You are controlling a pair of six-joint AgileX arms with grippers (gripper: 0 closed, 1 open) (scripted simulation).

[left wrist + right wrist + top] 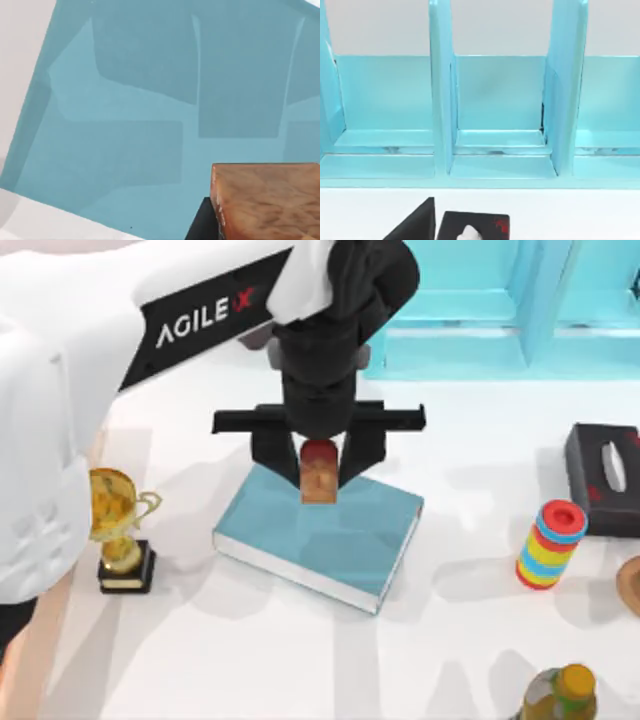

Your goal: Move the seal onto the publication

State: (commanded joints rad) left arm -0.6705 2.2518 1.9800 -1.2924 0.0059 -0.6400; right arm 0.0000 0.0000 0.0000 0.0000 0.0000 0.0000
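Seal [318, 478] in left gripper [318, 472] over publication [330, 540]

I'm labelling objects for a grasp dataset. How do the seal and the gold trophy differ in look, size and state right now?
The seal is a plain orange-brown block with a dark red top; the gold trophy is a shiny handled cup on a black base.
The seal looks smaller than the trophy.
The seal sits between the left gripper's fingers over the teal book; the trophy stands untouched on the table, left of the book.
Both are upright.

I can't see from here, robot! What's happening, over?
Left gripper shut on seal, over the book. Seal at the book's far edge. Nothing in the way.
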